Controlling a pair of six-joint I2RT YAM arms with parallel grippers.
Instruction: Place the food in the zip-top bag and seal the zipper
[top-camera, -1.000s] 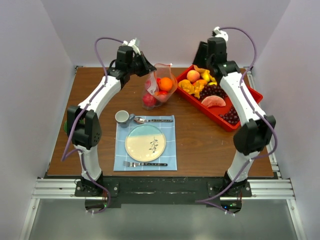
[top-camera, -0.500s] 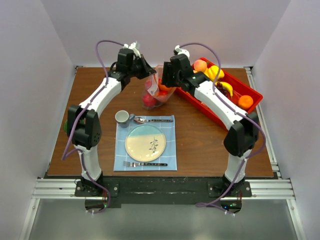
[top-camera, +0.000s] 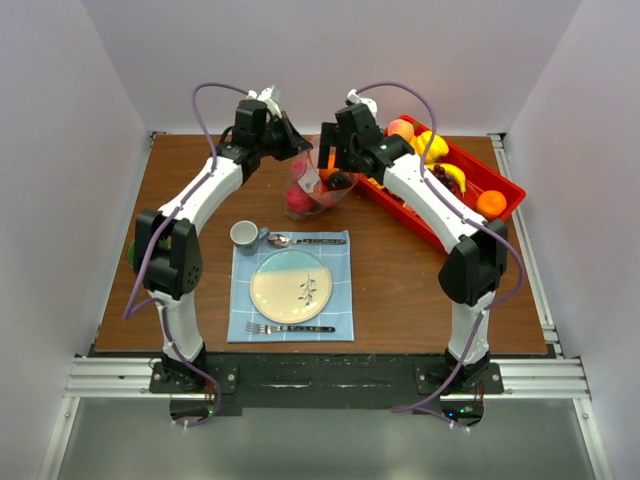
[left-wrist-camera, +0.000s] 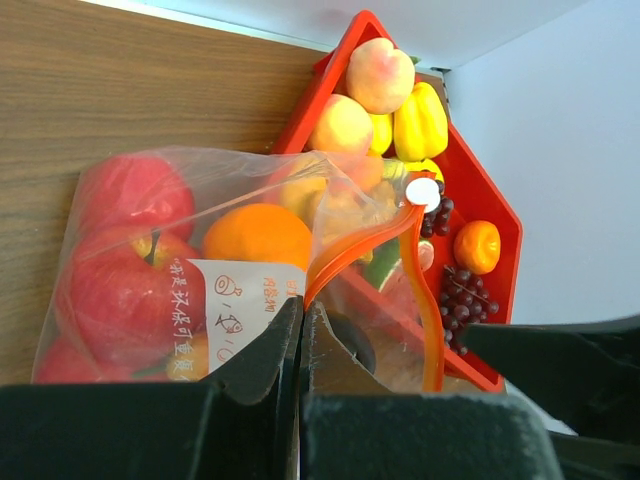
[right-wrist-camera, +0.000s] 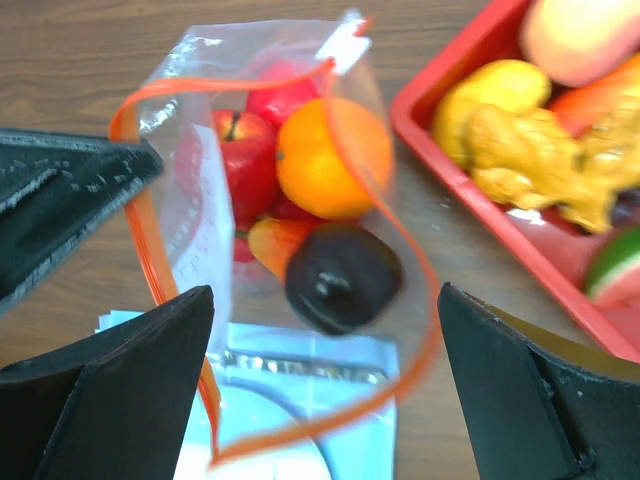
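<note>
The zip-top bag (top-camera: 312, 192) stands open at the table's back centre, holding red apples (left-wrist-camera: 125, 290), an orange (right-wrist-camera: 333, 157) and a dark purple round fruit (right-wrist-camera: 343, 277). My left gripper (top-camera: 298, 150) is shut on the bag's mouth edge at the orange-red zipper (left-wrist-camera: 345, 255), holding it up; the jaws (left-wrist-camera: 302, 310) are closed together. My right gripper (top-camera: 335, 172) hangs just above the bag mouth, fingers wide open and empty (right-wrist-camera: 325, 300). More food lies in the red tray (top-camera: 506, 188): a peach (top-camera: 400, 129), yellow pieces (top-camera: 432, 146), an orange (top-camera: 490, 203) and grapes (left-wrist-camera: 458, 293).
A blue placemat (top-camera: 340, 312) near the front holds a plate (top-camera: 290, 285), a fork (top-camera: 285, 328) and a spoon (top-camera: 300, 241), with a small cup (top-camera: 244, 236) at its corner. The tray sits close to the right of the bag.
My right arm swung from the tray leftward to over the bag mouth. A dark purple fruit now lies inside the bag. My left gripper kept its hold.
</note>
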